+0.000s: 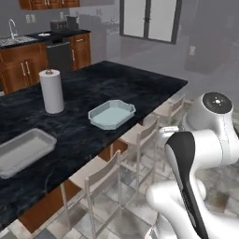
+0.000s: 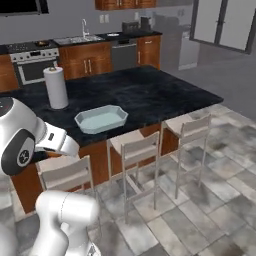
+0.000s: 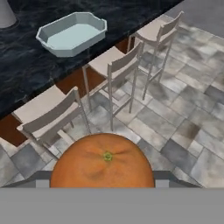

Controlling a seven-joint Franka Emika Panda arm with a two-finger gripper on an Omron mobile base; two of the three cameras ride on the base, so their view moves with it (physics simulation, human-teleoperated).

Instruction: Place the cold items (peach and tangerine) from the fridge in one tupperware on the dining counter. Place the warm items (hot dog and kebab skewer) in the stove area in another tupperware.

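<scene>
The tangerine (image 3: 103,162) sits right at the bottom of the hand view, between the fingertips, its green stem dimple facing the camera; the fingers show at the bottom on either side of the fruit, and they stand fairly wide and the fruit fills the space between them, so I judge that the gripper (image 3: 103,181) is holding the tangerine across its middle. Below and beyond it lie grey floor tiles and a row of pale chairs (image 3: 114,65), so the fruit hangs over the floor on the near side of the dining counter (image 1: 116,84), not yet above it. On the dark counter top the pale blue tub (image 1: 112,113) stands near the near edge, open and with nothing in it, with a paper towel roll (image 1: 51,91) well to its left and a grey tray (image 1: 23,150) further left along the near edge. A tangerine is light, round and slightly soft, with smooth, waxy skin, so it can roll or slip out of a two-finger hold if the squeeze is off-centre; a firm but gentle grip across its widest part is the safest, and too hard a squeeze could bruise it. Since it rolls, it is better let go low inside the tub, whose raised walls should then keep it in.
</scene>
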